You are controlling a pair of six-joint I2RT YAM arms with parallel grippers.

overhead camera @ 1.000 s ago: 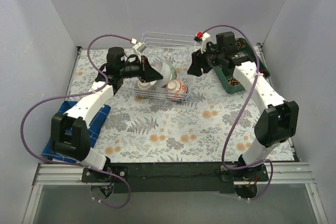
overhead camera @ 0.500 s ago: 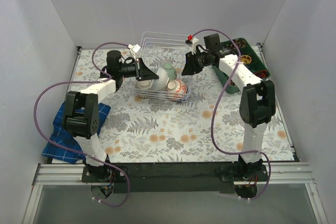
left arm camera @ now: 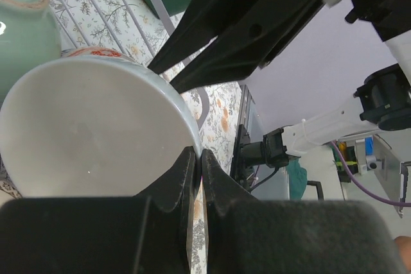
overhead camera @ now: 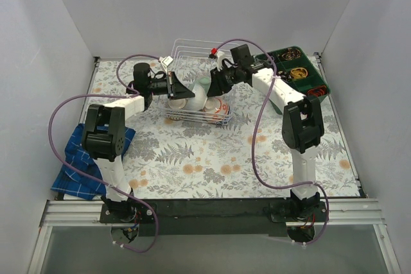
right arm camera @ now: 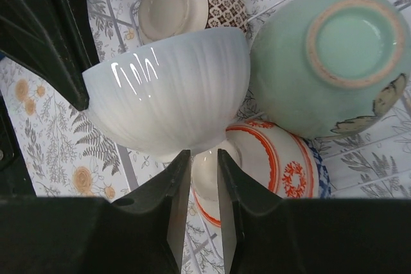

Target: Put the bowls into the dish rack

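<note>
My left gripper point(overhead camera: 187, 93) is shut on the rim of the plain white bowl point(left arm camera: 96, 133) and holds it inside the wire dish rack point(overhead camera: 192, 49). In the right wrist view the white bowl point(right arm camera: 167, 88) hangs over the orange-red patterned bowl point(right arm camera: 270, 165). The mint green bowl point(right arm camera: 334, 56) lies foot up beside them, and the dark brown patterned bowl point(right arm camera: 186, 4) lies behind. My right gripper point(right arm camera: 199, 155) is over the rack, its tips at the white bowl's underside. Its jaws stand a narrow gap apart with nothing between them. It also shows in the top view point(overhead camera: 212, 88).
A dark green compartmented tray point(overhead camera: 292, 72) with small items stands at the back right. A blue checked cloth point(overhead camera: 74, 165) lies at the left edge. The floral table cover point(overhead camera: 212, 158) stretches in front of the rack. White walls close in three sides.
My right arm has swung left from beside the green tray to over the rack, up to the white bowl. My left gripper has kept hold of the white bowl while its elbow folded in.
</note>
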